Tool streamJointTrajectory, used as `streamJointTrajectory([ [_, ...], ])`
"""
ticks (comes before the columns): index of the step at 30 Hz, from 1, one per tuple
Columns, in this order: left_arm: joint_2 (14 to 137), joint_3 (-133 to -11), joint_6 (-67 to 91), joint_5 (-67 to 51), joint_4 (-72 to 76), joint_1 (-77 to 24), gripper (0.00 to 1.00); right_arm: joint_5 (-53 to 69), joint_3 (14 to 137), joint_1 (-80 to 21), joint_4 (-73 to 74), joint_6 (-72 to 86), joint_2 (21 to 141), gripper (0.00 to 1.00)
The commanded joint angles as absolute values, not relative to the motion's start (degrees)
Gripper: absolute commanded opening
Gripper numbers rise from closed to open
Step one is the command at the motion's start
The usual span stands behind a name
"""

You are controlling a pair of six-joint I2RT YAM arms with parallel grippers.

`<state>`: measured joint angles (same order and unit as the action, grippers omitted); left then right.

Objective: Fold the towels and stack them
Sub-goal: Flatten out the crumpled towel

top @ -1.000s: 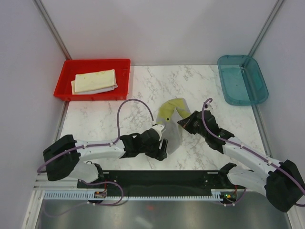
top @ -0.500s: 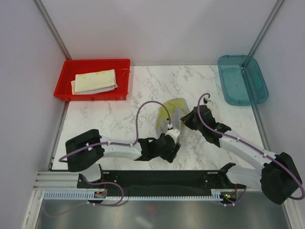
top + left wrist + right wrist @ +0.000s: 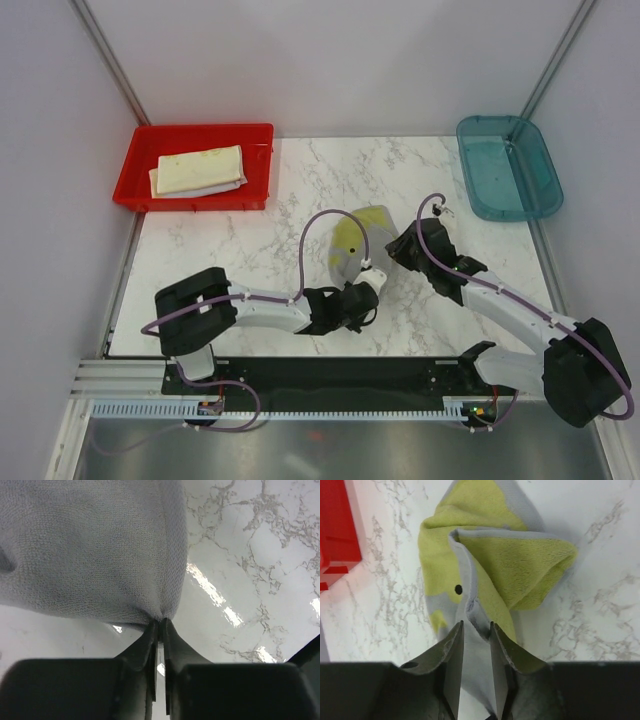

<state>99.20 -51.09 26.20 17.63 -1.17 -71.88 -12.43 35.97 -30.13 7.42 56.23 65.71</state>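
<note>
The grey terry towel with a yellow patch (image 3: 352,238) is left half folded at mid-frame on the white marble counter (image 3: 300,180), which is enclosed by pale walls (image 3: 350,60). Its near corner is pinched in the closed left gripper (image 3: 160,622), presumably to be drawn over. The right gripper (image 3: 476,626) is parted slightly astride a grey edge, clamping nothing. Folded cream towels (image 3: 200,168) are stacked in the red plastic tray (image 3: 190,200), upper left.

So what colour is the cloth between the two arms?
The towel is grey with yellow-green patches and a black dot; the right wrist view shows it best.
</note>
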Motion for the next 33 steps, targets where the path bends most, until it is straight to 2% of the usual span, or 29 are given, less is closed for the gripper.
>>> streamJointTrajectory([
  [1,97.13,-48.97,28.12,20.65,-5.45,-72.51,0.02,-14.07,34.46,-28.31,7.39,53.18,66.27,0.36],
  [2,95.9,-48.09,28.47,20.74,-5.54,-72.51,0.02,-13.8,34.19,-28.04,7.21,52.83,66.36,0.4],
  [8,88.43,-43.25,31.46,20.21,-8.26,-72.33,0.02,-12.57,32.44,-27.25,6.15,52.73,66.18,0.44],
  [14,81.31,-38.41,34.1,19.07,-9.05,-72.07,0.02,-12.75,29.62,-27.16,4.49,54.4,65.57,0.44],
  [20,81.47,-39.02,33.75,18.9,-9.32,-71.98,0.02,-10.37,27.95,-27.16,4.04,55.02,65.92,0.44],
  [25,82.09,-39.03,34.45,18.54,-9.32,-71.98,0.02,-9.05,24.09,-27.16,1.94,44.16,61.7,0.61],
  [30,80.07,-37.18,35.42,18.02,-10.37,-69.09,0.02,-5.99,20.92,-26.37,-6.4,37.18,61.95,0.59],
  [33,77.26,-35.69,34.72,15.74,-10.37,-65.75,0.02,2.61,21.01,-25.23,-10.97,35.51,66.95,0.57],
])
